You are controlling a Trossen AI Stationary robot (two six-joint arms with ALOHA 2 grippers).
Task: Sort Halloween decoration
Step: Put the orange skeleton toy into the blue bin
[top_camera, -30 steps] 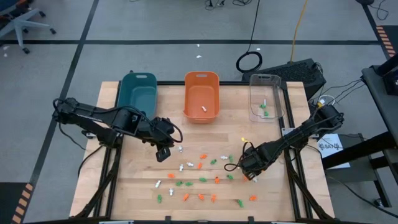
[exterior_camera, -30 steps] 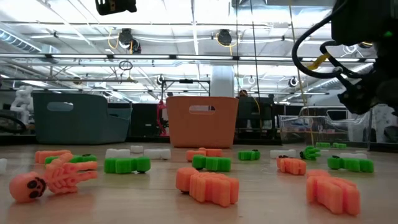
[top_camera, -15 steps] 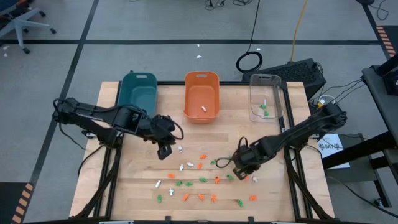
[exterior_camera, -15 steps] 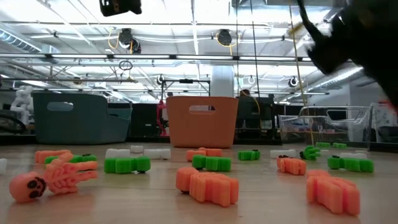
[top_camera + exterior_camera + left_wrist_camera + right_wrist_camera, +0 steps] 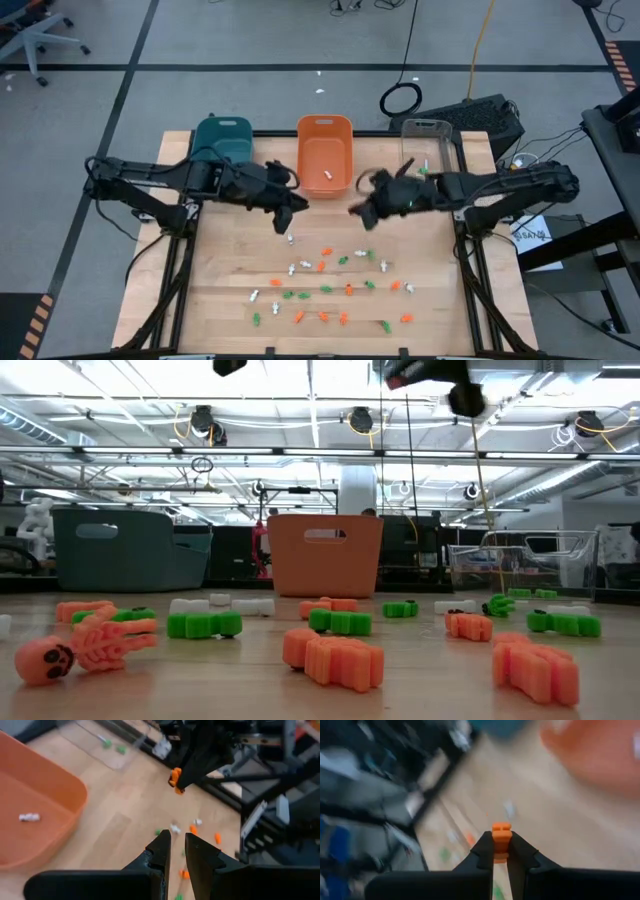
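The right gripper [image 5: 360,212] hangs above the table [image 5: 230,275], its fingers pinched on a small orange trinket [image 5: 500,836]; the same trinket shows at its tip from the left wrist camera [image 5: 174,777]. Just beyond this gripper, toward the far edge of the table, stands the orange bin [image 5: 324,153] with one white piece [image 5: 327,174] inside, and to the gripper's right is the clear bin [image 5: 428,158] holding a few green and white bits. The left gripper [image 5: 285,222] hovers near the right one, a little to its left over the boards, its fingers [image 5: 161,849] close together with a narrow gap and nothing between them. The teal bin [image 5: 222,146] sits behind the left arm. The rest of the trinkets [image 5: 325,288], orange, green and white, lie scattered on the wood in front of both grippers, on the near side of the table, well below the raised fingers.
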